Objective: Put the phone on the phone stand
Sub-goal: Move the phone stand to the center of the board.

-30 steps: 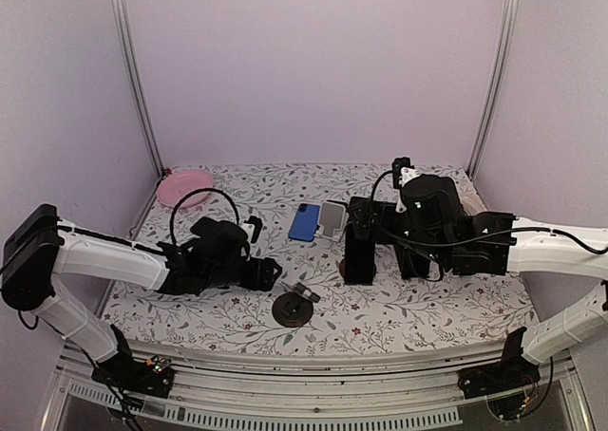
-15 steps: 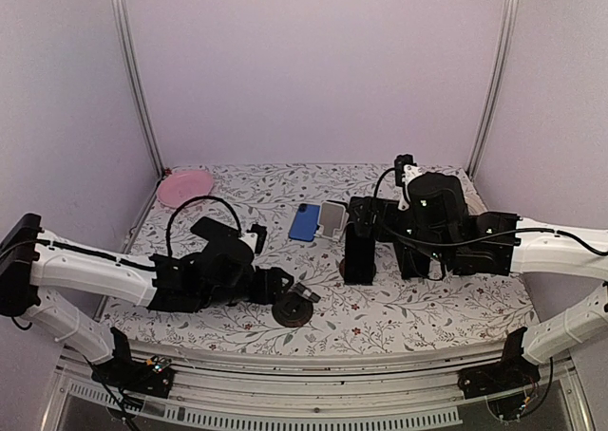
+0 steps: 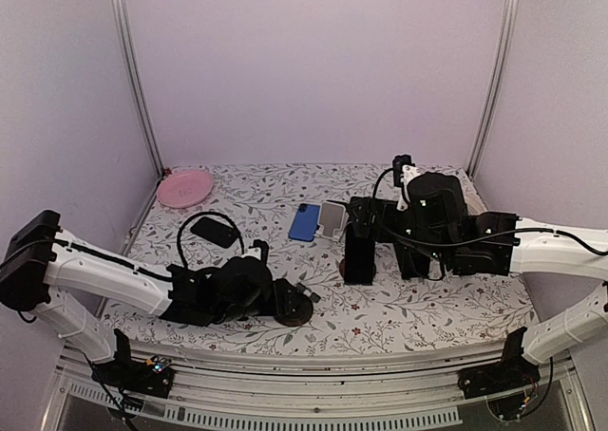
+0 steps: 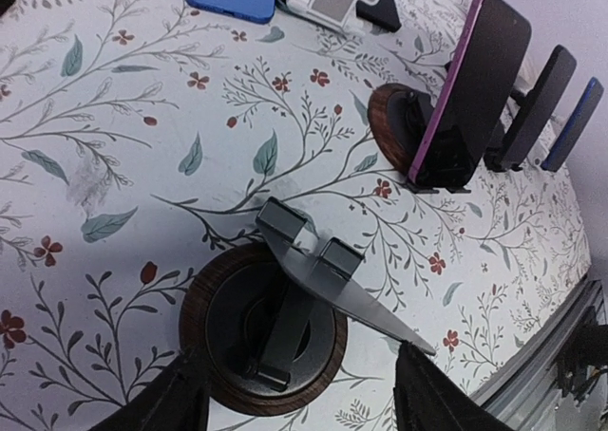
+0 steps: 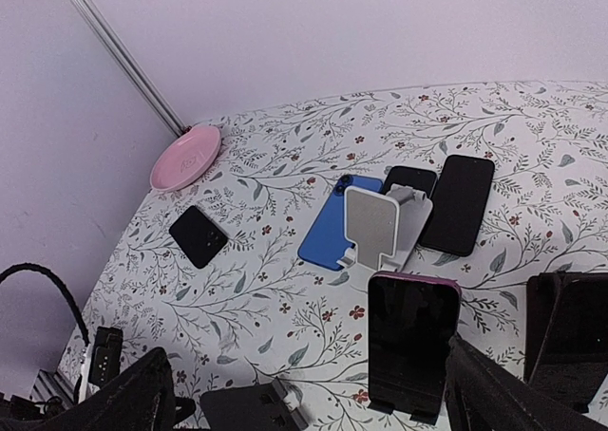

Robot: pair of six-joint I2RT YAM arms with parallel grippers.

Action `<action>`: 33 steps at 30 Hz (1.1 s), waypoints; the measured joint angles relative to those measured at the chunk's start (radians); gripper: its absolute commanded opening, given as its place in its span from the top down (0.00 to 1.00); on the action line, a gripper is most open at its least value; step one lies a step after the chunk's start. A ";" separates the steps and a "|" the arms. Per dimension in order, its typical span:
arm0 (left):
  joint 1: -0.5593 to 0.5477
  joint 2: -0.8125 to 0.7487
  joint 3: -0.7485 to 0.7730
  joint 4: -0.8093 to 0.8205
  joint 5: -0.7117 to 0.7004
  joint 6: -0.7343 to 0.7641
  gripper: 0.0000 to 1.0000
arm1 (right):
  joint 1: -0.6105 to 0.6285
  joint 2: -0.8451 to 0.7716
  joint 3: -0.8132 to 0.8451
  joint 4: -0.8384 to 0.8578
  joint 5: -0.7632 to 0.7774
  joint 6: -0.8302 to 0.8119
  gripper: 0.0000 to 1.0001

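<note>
Phone, blue rectangular slab [image 3: 304,222], laid flat at rear centre of floral worktop [image 3: 427,308]. Judged rigid, light, slick, breakable; best pinched across long edges. Left tool [image 4: 299,398] part-open astride round wood-rimmed stand [image 4: 323,279]; right tool [image 5: 318,402] wide, empty.

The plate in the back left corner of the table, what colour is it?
Pink. The plate shows best in the right wrist view.

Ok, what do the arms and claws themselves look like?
The left arm and right arm have white tubular links with black joints and wrists. A black cable loops off the left wrist; another trails along the right. The left claw and right claw have plain black fingers.
</note>
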 measured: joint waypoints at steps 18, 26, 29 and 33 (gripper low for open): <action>-0.011 0.102 0.093 0.019 -0.045 -0.006 0.59 | 0.000 0.000 0.000 0.001 -0.004 0.003 0.01; -0.011 0.118 0.093 -0.016 -0.070 0.013 0.92 | 0.000 0.015 0.000 0.006 -0.017 0.003 0.01; -0.011 0.119 0.095 -0.026 -0.079 0.031 0.99 | 0.000 0.025 0.000 0.008 -0.023 0.003 0.01; -0.006 0.119 0.115 -0.045 -0.082 0.068 1.00 | 0.000 0.032 0.000 0.008 -0.029 0.004 0.01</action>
